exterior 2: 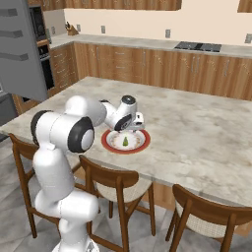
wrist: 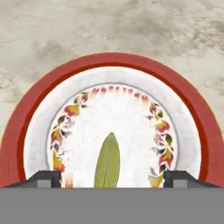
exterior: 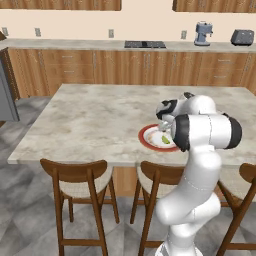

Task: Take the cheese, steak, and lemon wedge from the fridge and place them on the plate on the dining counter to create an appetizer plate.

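Note:
The red-rimmed plate [exterior: 144,138] [exterior 2: 110,145] [wrist: 113,59] lies near the front edge of the dining counter [exterior: 90,115] [exterior 2: 197,128]. A yellow-green lemon wedge [exterior: 165,140] [exterior 2: 126,141] [wrist: 108,162] rests on its white centre. My gripper [exterior: 164,125] [exterior 2: 130,129] [wrist: 111,179] hovers just above the plate, open, its tips wide apart on either side of the wedge and not touching it. The cheese and the steak are out of view. The fridge [exterior 2: 19,49] [exterior: 7,95] shows its grey door at the far left.
Wooden stools [exterior: 80,175] [exterior 2: 118,184] line the counter's near side, under the arm. Across the aisle, the wall counter carries a cooktop [exterior: 145,44], a coffee machine [exterior: 202,34] and a toaster [exterior: 242,37].

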Tool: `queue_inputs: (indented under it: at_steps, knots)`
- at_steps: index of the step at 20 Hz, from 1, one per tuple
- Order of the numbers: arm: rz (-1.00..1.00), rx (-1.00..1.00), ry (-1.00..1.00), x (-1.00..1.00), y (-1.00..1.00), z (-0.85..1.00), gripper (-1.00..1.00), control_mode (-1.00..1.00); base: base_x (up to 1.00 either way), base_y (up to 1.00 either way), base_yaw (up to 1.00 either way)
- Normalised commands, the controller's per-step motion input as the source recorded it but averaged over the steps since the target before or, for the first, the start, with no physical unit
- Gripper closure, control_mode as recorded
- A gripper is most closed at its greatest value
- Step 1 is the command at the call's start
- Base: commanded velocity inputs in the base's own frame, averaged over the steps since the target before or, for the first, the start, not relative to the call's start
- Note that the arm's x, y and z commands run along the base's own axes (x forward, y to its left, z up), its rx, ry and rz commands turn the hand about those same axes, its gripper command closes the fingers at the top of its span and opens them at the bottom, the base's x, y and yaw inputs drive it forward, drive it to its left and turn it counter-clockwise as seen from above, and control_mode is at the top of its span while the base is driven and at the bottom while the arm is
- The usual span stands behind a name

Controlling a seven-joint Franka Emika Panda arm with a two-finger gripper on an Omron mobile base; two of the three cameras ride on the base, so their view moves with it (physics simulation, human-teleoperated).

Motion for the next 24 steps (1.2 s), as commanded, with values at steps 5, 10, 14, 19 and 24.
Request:
queue_inputs:
  at_steps: [5,10,14,19,24]
  knots:
    - [-0.03,0.01,-0.04,-0.76,0.03,1.00,-1.00,-1.00,0.00,0.00,0.00]
    - [-0.30,0.14,-0.10,-1.00,0.07,1.00,-1.00,-1.00,0.00,0.00,0.00]
    - [-0.40,0.05,-0.23,-1.00,0.27,0.92,-1.00,-1.00,0.00,0.00,0.00]
    - [-0.34,-0.03,-0.24,-1.00,0.45,0.56,-1.00,-1.00,0.00,0.00,0.00]
    - [-0.16,-0.01,-0.18,-1.00,0.12,0.61,-1.00,-1.00,0.00,0.00,0.00]
